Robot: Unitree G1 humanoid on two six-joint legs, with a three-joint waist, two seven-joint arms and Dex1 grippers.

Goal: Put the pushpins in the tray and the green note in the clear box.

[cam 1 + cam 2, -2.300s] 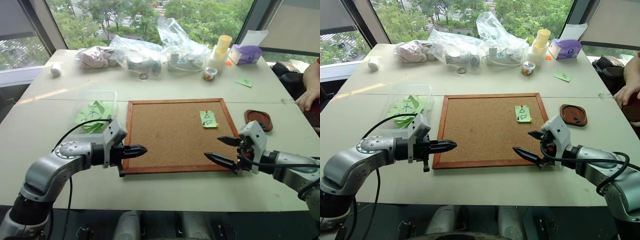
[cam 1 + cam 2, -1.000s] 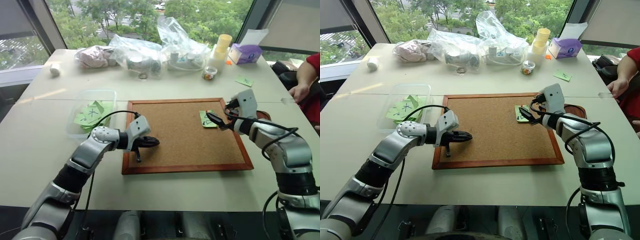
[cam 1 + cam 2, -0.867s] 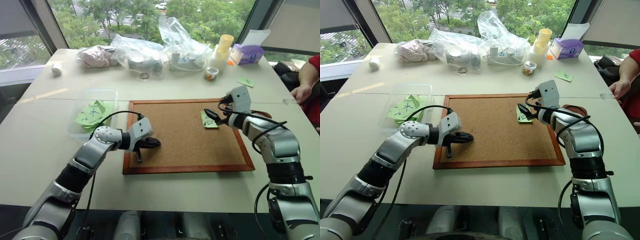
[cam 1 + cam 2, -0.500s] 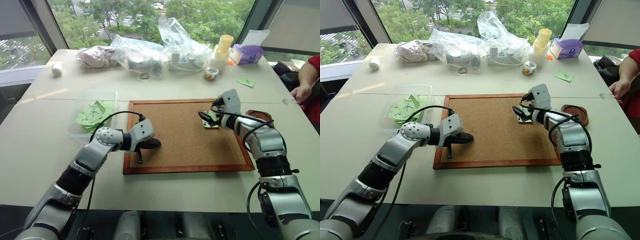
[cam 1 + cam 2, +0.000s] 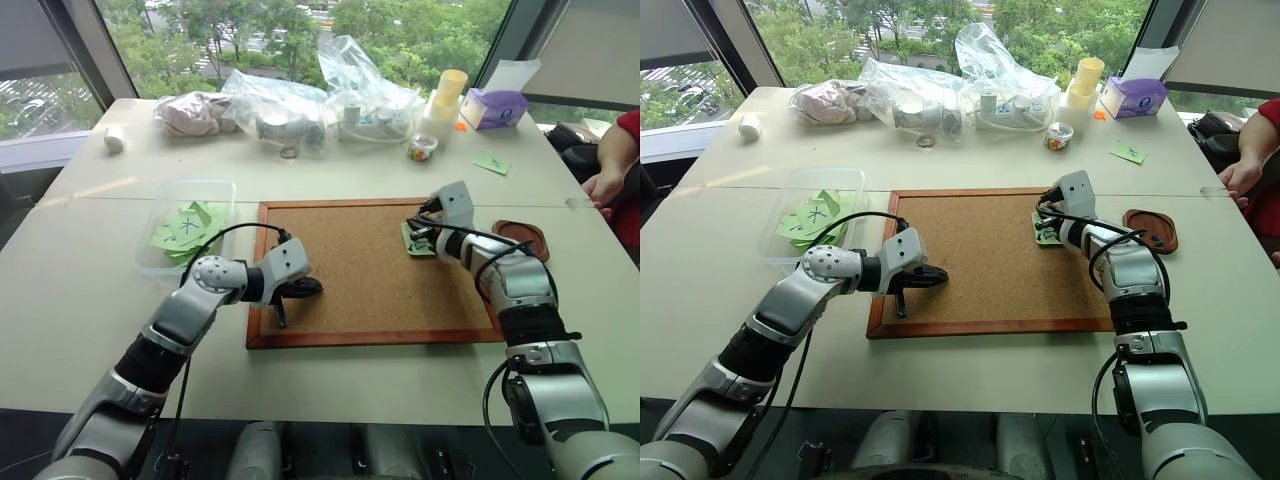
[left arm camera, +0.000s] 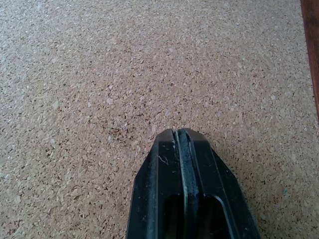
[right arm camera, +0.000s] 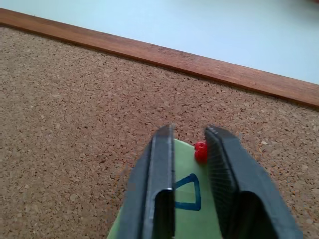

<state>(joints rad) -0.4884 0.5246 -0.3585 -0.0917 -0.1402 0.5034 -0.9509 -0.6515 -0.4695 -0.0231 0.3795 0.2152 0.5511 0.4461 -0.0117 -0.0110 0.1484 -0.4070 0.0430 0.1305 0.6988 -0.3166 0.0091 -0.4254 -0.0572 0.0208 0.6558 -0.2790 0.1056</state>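
Note:
The green note (image 5: 1044, 236) with blue triangle outlines lies on the corkboard's (image 5: 350, 270) far right part. A red-headed pushpin (image 7: 200, 151) stands in its top edge. My right gripper (image 7: 189, 133) hovers low over the note, open by a narrow gap, and the pushpin sits just off the inner side of one fingertip. My left gripper (image 5: 312, 288) is shut and empty, its tips (image 6: 180, 137) close over bare cork at the board's left side. The dark red-brown tray (image 5: 1168, 243) sits to the right of the board. The clear box (image 5: 150, 262) stands left of the board and holds several green notes.
Clear plastic bags (image 5: 300, 100), stacked cups (image 5: 445, 95), a small jar (image 5: 422, 150), a purple tissue box (image 5: 490, 107) and a small green slip (image 5: 489, 164) line the table's far side. A person's hand (image 5: 605, 185) rests at the right edge.
My right gripper came from the board's front right corner to the note, sank low over it, and its fingers narrowed. My left gripper moved onto the board's left side and has stayed there.

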